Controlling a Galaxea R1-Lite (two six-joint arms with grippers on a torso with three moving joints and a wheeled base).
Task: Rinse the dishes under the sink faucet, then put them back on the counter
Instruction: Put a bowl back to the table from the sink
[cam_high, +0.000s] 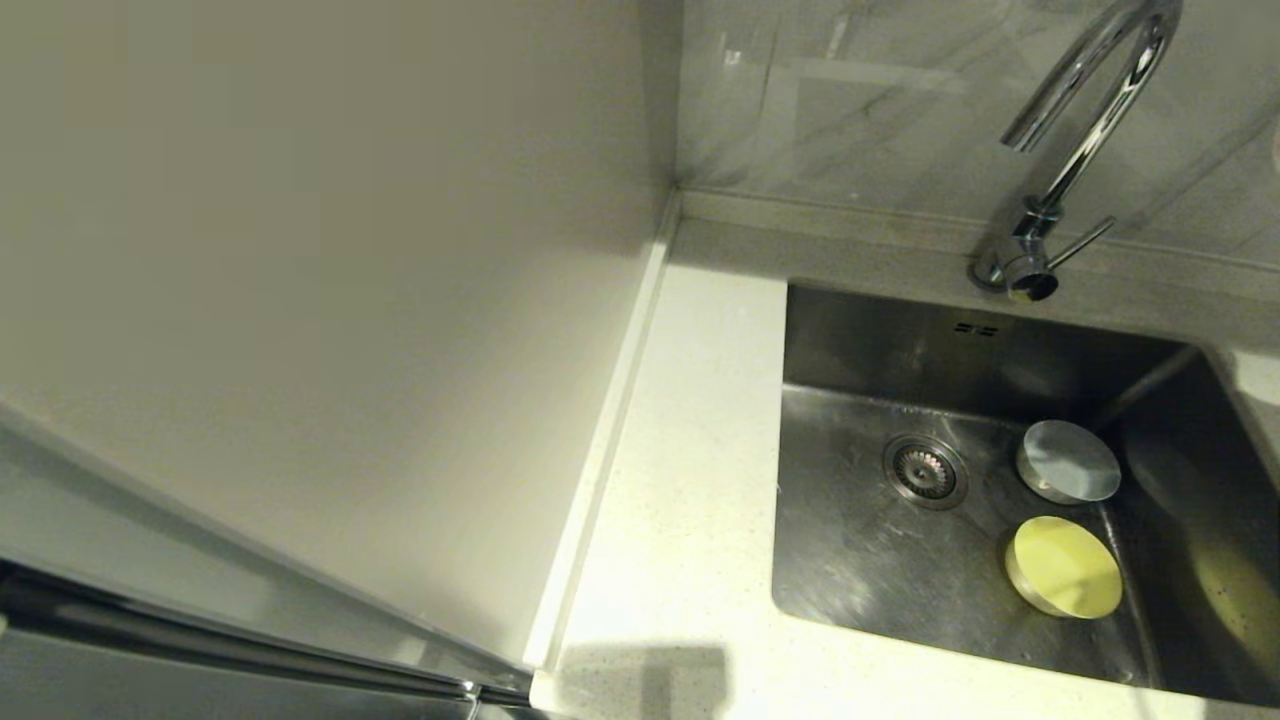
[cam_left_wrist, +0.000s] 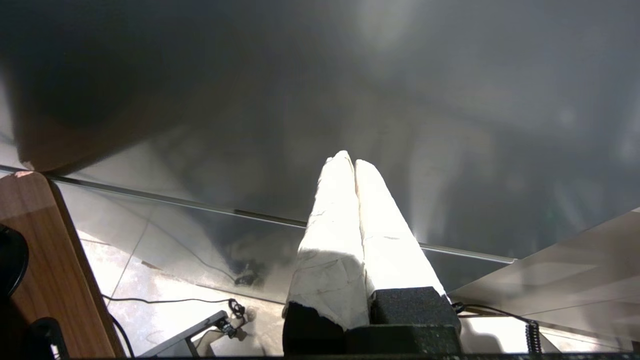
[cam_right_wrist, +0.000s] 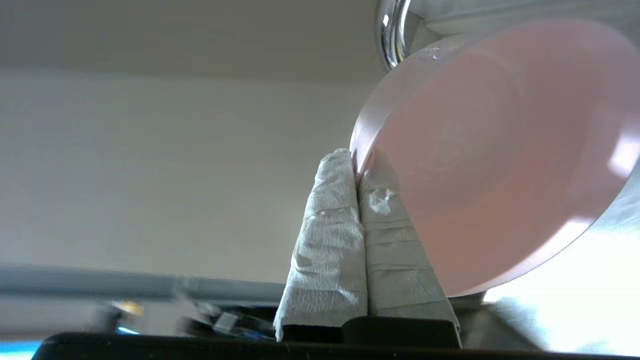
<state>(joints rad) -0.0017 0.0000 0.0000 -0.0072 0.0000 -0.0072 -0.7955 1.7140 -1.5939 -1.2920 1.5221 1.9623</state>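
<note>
**Right gripper holds pink bowl by its rim, out of the head camera's sight**

The right gripper (cam_right_wrist: 356, 167), its two white-wrapped fingers (cam_right_wrist: 327, 225) pressed together, pinches the rim of a small round pale pink bowl (cam_right_wrist: 492, 155). In the wrist view the bowl hangs off one side of the fingertips, tipped on edge so that its round face is turned toward the camera. A curved chrome surface (cam_right_wrist: 392, 30), probably the faucet, shows just beyond the bowl's rim; how near it is cannot be told.

The head view shows neither arm. Two more dishes sit on the floor of the rectangular brushed stainless steel sink (cam_high: 860, 560), to the right of its round strainer drain (cam_high: 925, 470): a small round white-grey bowl (cam_high: 1068, 461) and, nearer the robot, a small round yellow-green bowl (cam_high: 1063, 566), close together but apart. The tall chrome gooseneck faucet (cam_high: 1085, 120) rises from the back edge of the white speckled stone counter (cam_high: 680, 520), which lies to the left of the basin.

The left gripper (cam_left_wrist: 354, 162), fingers closed on nothing, is parked away from the sink.

The coming move likely turns on where the bowl lies relative to the spout, with the right arm the one placed to act.
</note>
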